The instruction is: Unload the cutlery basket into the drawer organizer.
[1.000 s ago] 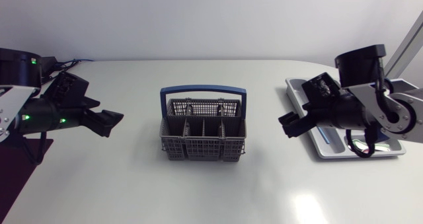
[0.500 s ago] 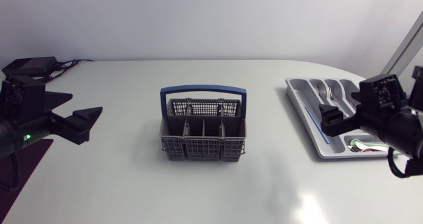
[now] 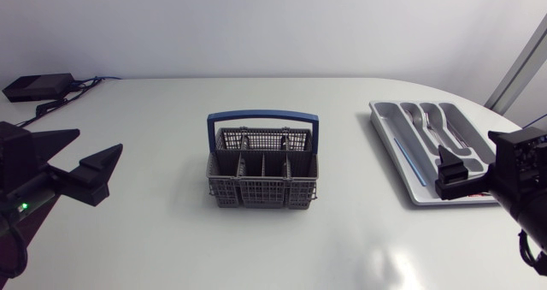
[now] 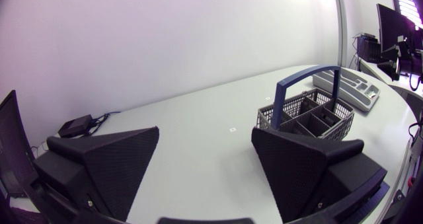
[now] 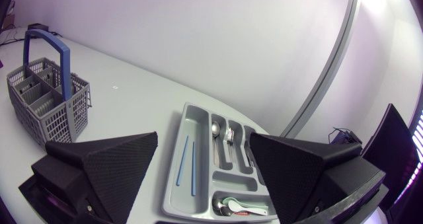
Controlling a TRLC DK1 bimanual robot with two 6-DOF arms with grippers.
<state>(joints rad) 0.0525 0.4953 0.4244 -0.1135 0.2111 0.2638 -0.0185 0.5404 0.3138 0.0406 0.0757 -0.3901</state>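
Observation:
The grey cutlery basket (image 3: 263,177) with a blue handle (image 3: 263,116) stands upright mid-table; no cutlery shows in its compartments. The grey drawer organizer (image 3: 382,121) lies at the right. It holds a spoon (image 5: 216,128), a fork (image 5: 231,137), two thin blue sticks (image 5: 188,163) and small utensils (image 5: 234,205) in its end compartment. My left gripper (image 3: 79,160) is open and empty at the left edge, far from the basket (image 4: 307,115). My right gripper (image 3: 453,172) is open and empty at the right edge, by the near end of the organizer (image 5: 173,184).
A black box (image 3: 36,86) with cables sits at the table's far left corner. Bare white tabletop surrounds the basket on all sides. The table's rounded edge runs just behind the organizer.
Both arms have drawn back toward the side edges. The left gripper moved left, away from the basket; the right gripper moved off the organizer toward the right edge. Both stayed open.

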